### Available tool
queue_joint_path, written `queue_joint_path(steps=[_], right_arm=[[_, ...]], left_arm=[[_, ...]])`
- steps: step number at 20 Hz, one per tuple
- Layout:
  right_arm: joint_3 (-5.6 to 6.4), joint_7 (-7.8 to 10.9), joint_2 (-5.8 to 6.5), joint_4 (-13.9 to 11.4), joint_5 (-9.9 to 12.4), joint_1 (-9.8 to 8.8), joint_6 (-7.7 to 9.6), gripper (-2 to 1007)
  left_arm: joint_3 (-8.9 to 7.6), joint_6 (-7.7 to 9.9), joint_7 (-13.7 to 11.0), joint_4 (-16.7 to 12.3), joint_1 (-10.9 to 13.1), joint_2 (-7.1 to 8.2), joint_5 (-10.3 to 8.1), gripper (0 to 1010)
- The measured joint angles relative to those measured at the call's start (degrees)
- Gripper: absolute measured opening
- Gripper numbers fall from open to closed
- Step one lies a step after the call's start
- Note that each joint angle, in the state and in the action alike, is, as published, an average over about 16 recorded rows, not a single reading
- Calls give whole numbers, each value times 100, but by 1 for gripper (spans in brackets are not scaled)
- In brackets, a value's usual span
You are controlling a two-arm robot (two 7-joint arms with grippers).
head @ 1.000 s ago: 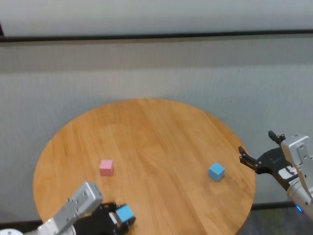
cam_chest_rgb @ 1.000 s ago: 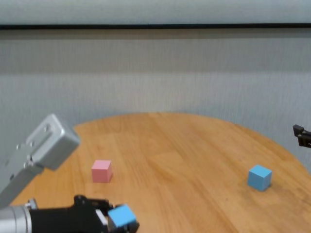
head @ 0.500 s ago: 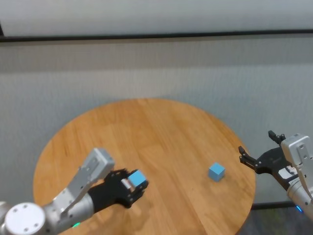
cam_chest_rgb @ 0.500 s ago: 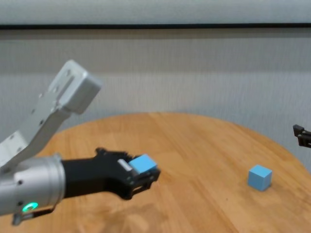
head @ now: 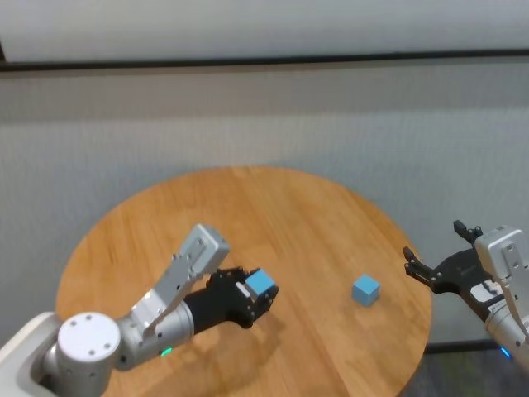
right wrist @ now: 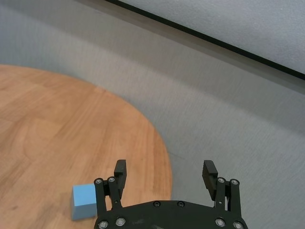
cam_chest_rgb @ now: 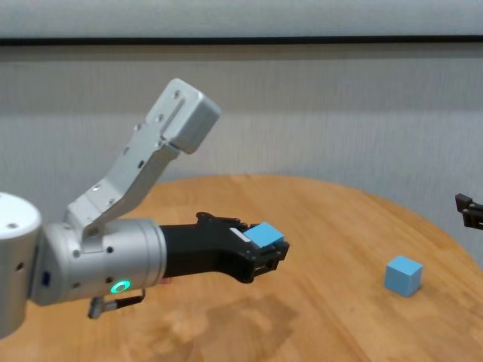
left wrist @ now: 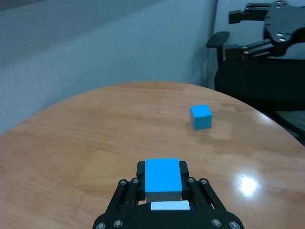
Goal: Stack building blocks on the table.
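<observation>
Holding a light blue block (head: 259,283) in the left gripper (head: 256,294), I am seeing that arm reaching out over the middle of the round desk (head: 273,215), with the block raised clear of the wood. In the left wrist view the block (left wrist: 163,175) is sitting squarely between the black fingers (left wrist: 141,177), which are clenching it from both sides, its top face showing flat and level. The chest view is showing the same gripper (cam_chest_rgb: 266,249) at the end of the silver forearm, the block (cam_chest_rgb: 265,234) perched at its tip above the desk (cam_chest_rgb: 339,317).

The second light blue block (head: 365,290) is resting on the desk toward its right side, near the rim and well apart from the held one. In the left wrist view it (left wrist: 200,116) is lying farther out across the planks, and in the chest view it (cam_chest_rgb: 402,275) is standing alone by the right edge.

I am keeping the right gripper (head: 439,255) parked off the desk's right rim, beside the resting block but not touching it. In the right wrist view its two fingers (right wrist: 120,174) are standing spread wide with nothing between them, and the block (right wrist: 86,201) is showing on the desk (right wrist: 57,124) just past one of them.

The pink block is hidden behind the left arm in every view, so I cannot place it.
</observation>
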Motion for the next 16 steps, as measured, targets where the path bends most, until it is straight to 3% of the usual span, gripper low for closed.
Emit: queue_joint_path(steps=[8, 16], right_arm=[[0, 0, 0, 0, 0, 0, 0, 1005], [0, 0, 0, 0, 0, 0, 0, 1005]], left_arm=[[58, 5, 45, 772, -449, -441, 0, 396], [84, -47, 68, 1465, -788, -754, 40, 396]])
